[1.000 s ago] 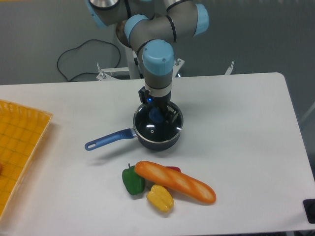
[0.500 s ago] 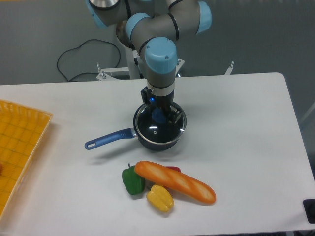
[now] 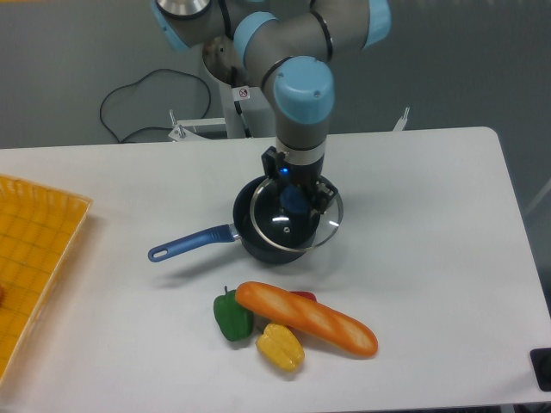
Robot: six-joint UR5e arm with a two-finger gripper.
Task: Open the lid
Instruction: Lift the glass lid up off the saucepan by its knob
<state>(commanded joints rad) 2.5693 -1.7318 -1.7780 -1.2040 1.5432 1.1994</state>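
Observation:
The round glass lid (image 3: 297, 225) with its thin metal rim hangs slightly above the dark blue saucepan (image 3: 258, 237), shifted to the pan's right so its right edge overhangs the table. My gripper (image 3: 297, 200) comes straight down from above and is shut on the lid's blue knob (image 3: 294, 201). The pan's left inner side is uncovered, and its blue handle (image 3: 189, 243) points left.
In front of the pan lie a bread loaf (image 3: 306, 318), a green pepper (image 3: 232, 316), a yellow pepper (image 3: 280, 347) and a red piece mostly hidden behind the loaf. A yellow tray (image 3: 34, 258) sits at the left table edge. A black cable (image 3: 129, 103) loops behind the table.
The gripper has carried the lid up and to the right, off centre from the saucepan. The pan and the food have stayed where they were.

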